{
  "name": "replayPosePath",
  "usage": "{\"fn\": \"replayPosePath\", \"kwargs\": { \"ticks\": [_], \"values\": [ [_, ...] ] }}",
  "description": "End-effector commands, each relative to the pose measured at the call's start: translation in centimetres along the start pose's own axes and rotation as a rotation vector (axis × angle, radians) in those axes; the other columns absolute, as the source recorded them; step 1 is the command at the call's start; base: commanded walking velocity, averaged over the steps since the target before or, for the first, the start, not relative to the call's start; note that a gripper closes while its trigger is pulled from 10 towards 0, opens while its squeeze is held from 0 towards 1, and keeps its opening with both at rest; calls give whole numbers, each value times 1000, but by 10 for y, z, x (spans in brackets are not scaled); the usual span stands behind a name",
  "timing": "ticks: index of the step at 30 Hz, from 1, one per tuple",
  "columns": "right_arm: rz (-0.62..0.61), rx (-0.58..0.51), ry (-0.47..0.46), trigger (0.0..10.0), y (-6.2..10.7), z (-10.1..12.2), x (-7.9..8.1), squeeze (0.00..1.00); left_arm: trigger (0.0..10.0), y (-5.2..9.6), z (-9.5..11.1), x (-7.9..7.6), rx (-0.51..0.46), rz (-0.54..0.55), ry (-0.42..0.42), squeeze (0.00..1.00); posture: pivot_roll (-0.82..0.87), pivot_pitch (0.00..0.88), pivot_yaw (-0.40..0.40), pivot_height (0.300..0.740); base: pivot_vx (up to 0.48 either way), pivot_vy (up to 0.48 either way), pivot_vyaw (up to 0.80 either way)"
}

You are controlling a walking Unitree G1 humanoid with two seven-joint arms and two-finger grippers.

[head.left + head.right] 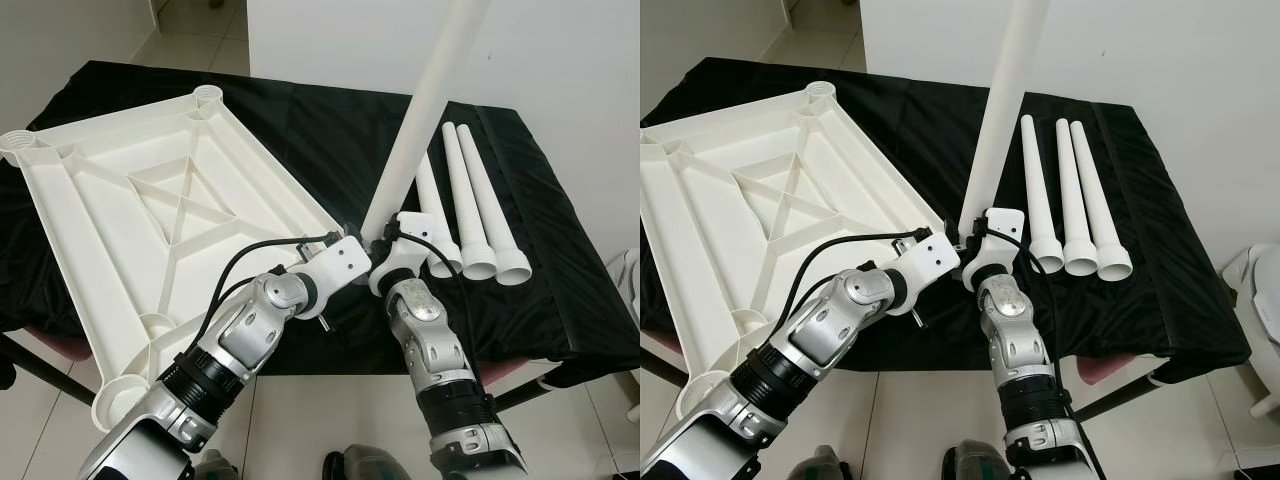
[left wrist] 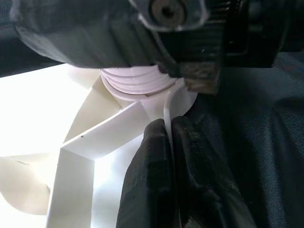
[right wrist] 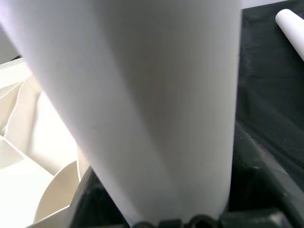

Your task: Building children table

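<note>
A white plastic tabletop [image 1: 150,230] lies upside down on a surface draped in black cloth [image 1: 330,140], its ribbed underside facing up, with round leg sockets at its corners; its near-left corner hangs past the near edge of the cloth. At the tabletop's near-right corner the two grippers meet. The right gripper [image 1: 385,243] is closed around the base of a long white table leg [image 1: 425,100], which stands tilted, leaning up and to the right out of the top of the picture, its lower end at that corner socket. The head views hide the socket itself behind the two wrists. The left wrist view fills that in: the leg's ridged, threaded end [image 2: 137,78] sits right at the socket, and the left gripper [image 2: 170,142] has its two black fingers [image 2: 152,156] pressed together on a thin upright wall of the tabletop [image 2: 95,137] just beside it, pinching the rim. In the head views the left gripper [image 1: 940,245] shows only as a white wrist block at the corner, so the pinch cannot be read from there. The right wrist view looks straight along the held leg [image 3: 142,104], which is blurred and very close, with a slice of tabletop ribs [image 3: 28,156] to one side. To the right of the held leg, three more white legs [image 1: 470,205] lie side by side on the cloth, their flared ends toward the near edge, well apart from the tabletop. Pale tiled floor [image 1: 330,410] shows below the near edge.
</note>
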State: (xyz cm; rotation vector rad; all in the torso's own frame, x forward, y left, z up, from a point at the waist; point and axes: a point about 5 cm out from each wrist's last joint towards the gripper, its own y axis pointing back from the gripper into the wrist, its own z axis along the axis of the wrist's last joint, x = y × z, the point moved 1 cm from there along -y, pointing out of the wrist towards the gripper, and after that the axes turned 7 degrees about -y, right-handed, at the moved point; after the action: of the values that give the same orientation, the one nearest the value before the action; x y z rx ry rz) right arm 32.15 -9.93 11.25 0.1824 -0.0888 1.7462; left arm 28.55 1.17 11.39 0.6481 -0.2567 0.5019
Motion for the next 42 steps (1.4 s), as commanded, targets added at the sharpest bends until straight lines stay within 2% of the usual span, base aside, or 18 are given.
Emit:
{"fn": "replayPosePath", "kwargs": {
  "ticks": [1,2,3,5,8,9,12,13,14,16,19,27,36,37,38,40,41,42],
  "values": [
    [-125,104,6,10000,6,-19,-27,773,10000,-6,-12,-26,51,-121,6,0,-56,18,-46,740,0,0,0],
    [-125,104,6,10000,6,-19,-27,773,10000,-6,-12,-26,51,-121,6,0,-56,18,-46,740,0,0,0],
    [-115,99,-15,10000,5,-17,-26,1000,10000,-7,-12,-26,51,-120,5,0,-56,20,-46,740,0,0,0],
    [-96,84,-24,10000,4,-14,-27,1000,10000,-7,-11,-25,50,-118,6,0,-57,20,-46,740,0,0,0],
    [15,64,-40,10000,0,-4,-35,1000,10000,-7,-11,-24,51,-111,10,0,-57,21,-46,740,0,0,0],
    [57,64,-36,10000,-1,-1,-37,596,10000,-7,-11,-24,51,-111,9,0,-57,21,-46,740,0,0,0],
    [94,64,-30,10000,-2,0,-39,596,10000,-7,-11,-23,52,-110,8,0,-57,21,-46,740,0,0,0],
    [144,71,-24,10000,-3,1,-39,0,10000,-7,-11,-23,52,-110,6,0,-53,20,-48,740,0,0,0],
    [144,71,-24,10000,-3,1,-39,0,10000,-7,-11,-23,52,-110,6,0,-53,20,-48,740,0,0,0],
    [330,128,61,10000,0,-5,-39,0,10000,-7,-11,-22,52,-109,3,0,-50,18,-47,740,0,0,0],
    [438,195,95,10000,5,-16,-39,0,10000,-6,-11,-22,53,-108,7,0,-50,16,-45,740,0,0,0],
    [471,253,120,10000,7,-29,-45,0,10000,-6,-12,-21,53,-107,5,0,-56,14,-41,740,0,0,0],
    [502,221,106,10000,3,-23,-52,0,10000,-8,-8,-25,42,-123,-3,0,-72,16,-34,740,0,0,0],
    [511,223,99,8510,4,-23,-52,0,10000,-8,-8,-25,41,-125,-5,0,-74,17,-33,740,0,0,0],
    [514,218,102,3333,4,-23,-52,0,10000,-8,-8,-25,40,-127,-6,0,-73,19,-35,740,0,0,0],
    [514,218,102,3333,4,-23,-52,0,10000,-8,-8,-25,40,-127,-6,0,-73,19,-35,740,0,0,0],
    [516,211,97,0,5,-23,-52,0,10000,-8,-8,-26,40,-129,-6,0,-70,19,-37,740,0,0,0],
    [516,211,97,0,5,-23,-52,0,10000,-8,-8,-26,40,-129,-6,0,-70,19,-37,740,0,0,0]
  ]
}}
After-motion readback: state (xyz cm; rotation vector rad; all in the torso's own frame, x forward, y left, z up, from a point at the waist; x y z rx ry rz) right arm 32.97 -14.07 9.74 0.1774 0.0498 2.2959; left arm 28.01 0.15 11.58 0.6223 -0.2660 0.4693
